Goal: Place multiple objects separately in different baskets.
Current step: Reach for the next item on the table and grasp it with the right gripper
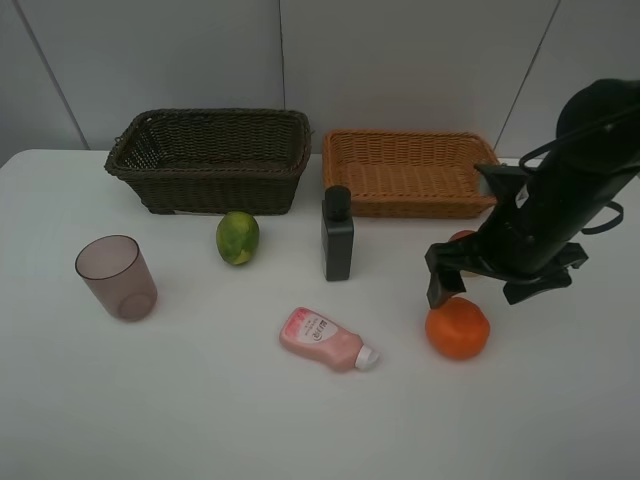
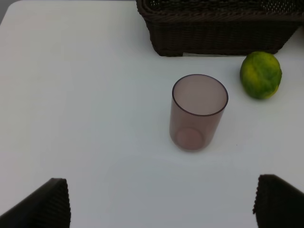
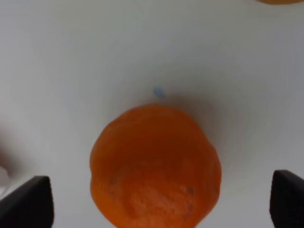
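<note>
- While the right gripper (image 3: 156, 202) is hanging over the orange fruit (image 3: 154, 161) at the near right of the table (image 1: 560, 420), roll-out is looking like the main risk. The skin is round, so one finger landing first is likely nudging it away.
- Second risk: the peach-like fruit (image 1: 462, 237) is sitting just far of the gripper, mostly hidden by the arm, and a sloppy lift is probably clipping it.
- Right jaws are standing wide, straddling the orange fruit and gripping nothing. Contact: cannot tell.
- Tan basket (image 1: 400, 205) is sitting farther back; black bottle (image 1: 337, 235) and pink bottle (image 1: 322, 340) are lying off to the left.
- Left gripper (image 2: 161, 204) is also gaping wide and empty, facing the mauve cup (image 2: 198, 111). Green fruit (image 2: 260, 75) and dark basket (image 2: 218, 38) are sitting beyond it.
</note>
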Robot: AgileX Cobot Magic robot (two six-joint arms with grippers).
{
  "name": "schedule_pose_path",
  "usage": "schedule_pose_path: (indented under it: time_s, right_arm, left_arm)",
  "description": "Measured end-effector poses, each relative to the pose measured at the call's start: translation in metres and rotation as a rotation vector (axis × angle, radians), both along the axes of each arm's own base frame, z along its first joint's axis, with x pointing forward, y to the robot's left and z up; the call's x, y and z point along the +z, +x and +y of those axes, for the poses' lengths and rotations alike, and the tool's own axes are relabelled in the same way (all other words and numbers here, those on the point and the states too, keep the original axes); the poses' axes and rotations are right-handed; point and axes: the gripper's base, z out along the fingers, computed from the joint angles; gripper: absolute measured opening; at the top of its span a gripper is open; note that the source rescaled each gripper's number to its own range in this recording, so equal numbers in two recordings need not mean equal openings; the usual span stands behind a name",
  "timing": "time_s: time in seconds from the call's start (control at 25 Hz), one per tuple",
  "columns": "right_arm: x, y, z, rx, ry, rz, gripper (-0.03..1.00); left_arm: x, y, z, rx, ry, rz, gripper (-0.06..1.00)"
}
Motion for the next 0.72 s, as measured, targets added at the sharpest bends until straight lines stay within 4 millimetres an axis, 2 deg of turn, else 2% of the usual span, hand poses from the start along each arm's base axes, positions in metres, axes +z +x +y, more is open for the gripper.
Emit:
schedule_pose_path:
  time_s: [0.24,0.72]
  right_arm:
    - [-0.016,0.001,0.017,-0.057,0.011,0.014,1.0]
    - [-0.033,0.003,0.016,-0.112,-0.031,0.053,1.0]
  left_arm:
    - [0.0,0.0,0.0,0.0,0.0,0.0,1.0]
    - [0.0,0.0,0.0,0.0,0.0,0.0,1.0]
